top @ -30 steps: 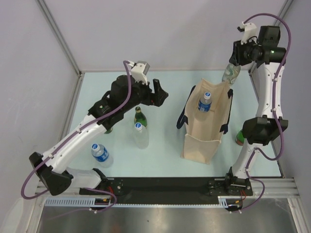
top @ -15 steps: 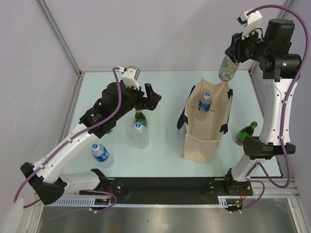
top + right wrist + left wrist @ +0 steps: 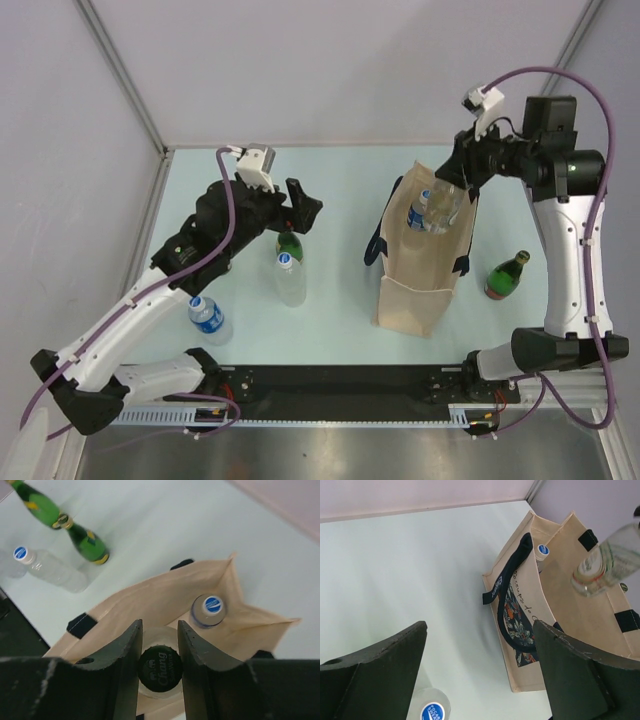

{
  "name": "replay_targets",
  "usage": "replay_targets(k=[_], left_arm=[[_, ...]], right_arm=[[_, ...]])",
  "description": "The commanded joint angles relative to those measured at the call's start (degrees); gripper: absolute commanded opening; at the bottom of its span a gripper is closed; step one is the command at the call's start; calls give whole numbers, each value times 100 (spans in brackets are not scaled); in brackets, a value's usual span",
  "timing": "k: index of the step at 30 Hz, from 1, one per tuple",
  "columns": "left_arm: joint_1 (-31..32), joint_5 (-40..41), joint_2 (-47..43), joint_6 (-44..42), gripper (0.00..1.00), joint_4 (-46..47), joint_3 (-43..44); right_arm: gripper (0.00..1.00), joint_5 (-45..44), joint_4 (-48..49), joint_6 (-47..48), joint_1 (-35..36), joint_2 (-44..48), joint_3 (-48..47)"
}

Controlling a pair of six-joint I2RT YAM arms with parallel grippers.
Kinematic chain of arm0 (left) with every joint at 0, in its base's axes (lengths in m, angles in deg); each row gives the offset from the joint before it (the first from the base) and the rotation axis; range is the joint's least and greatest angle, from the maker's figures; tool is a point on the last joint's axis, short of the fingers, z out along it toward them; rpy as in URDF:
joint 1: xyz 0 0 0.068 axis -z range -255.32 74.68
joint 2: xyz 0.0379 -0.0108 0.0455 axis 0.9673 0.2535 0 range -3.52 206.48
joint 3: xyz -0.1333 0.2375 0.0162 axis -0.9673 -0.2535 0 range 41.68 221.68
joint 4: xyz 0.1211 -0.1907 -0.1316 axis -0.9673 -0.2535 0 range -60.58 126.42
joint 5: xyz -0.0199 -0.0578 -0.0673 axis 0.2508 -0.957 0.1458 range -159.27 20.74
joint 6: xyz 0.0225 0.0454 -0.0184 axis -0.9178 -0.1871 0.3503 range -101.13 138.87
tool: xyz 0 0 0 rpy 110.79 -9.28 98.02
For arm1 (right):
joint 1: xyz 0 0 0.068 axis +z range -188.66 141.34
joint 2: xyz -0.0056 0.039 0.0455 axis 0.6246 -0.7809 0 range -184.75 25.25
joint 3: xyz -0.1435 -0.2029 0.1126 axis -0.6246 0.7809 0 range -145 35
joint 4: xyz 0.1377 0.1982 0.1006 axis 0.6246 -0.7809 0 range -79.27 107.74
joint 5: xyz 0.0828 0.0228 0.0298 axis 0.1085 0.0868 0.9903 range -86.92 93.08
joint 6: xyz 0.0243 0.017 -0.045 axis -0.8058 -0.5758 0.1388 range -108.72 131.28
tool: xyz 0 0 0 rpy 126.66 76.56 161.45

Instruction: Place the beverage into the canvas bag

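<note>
The canvas bag stands upright at centre right, beige with dark handles; the left wrist view shows its printed side. My right gripper is shut on the dark cap of a clear glass bottle, the beverage, which hangs tilted over the bag's open mouth. From the right wrist view the cap sits between the jaws of my right gripper, above the bag's inside. A blue-capped water bottle stands inside the bag. My left gripper is open and empty, well left of the bag.
Below my left gripper stand a green bottle and a clear water bottle. Another water bottle stands further left. A green bottle stands right of the bag. Walls close the back and sides.
My right arm has carried the glass bottle from behind the bag to over its open mouth. My left arm has drawn back leftward, its jaws slightly wider.
</note>
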Motion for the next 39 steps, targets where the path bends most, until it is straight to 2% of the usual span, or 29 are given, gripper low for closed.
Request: replay_targets(k=[1, 11, 18, 29, 39], left_arm=[[-49, 120, -144, 65, 93, 177, -104], [-58, 216, -329, 232, 94, 317, -543], [-102, 269, -461, 311, 94, 405, -693], [-172, 313, -566, 329, 95, 405, -808], [-234, 251, -496, 329, 95, 405, -799]], right_arm=[[0, 463, 922, 83, 116, 753, 1002], [0, -3, 2713, 75, 336, 1432, 3438], [0, -635, 3805, 110, 345, 1520, 4538], [0, -1742, 4746, -4, 319, 1467, 5172], [0, -2130, 5255, -294, -32, 976, 5155]])
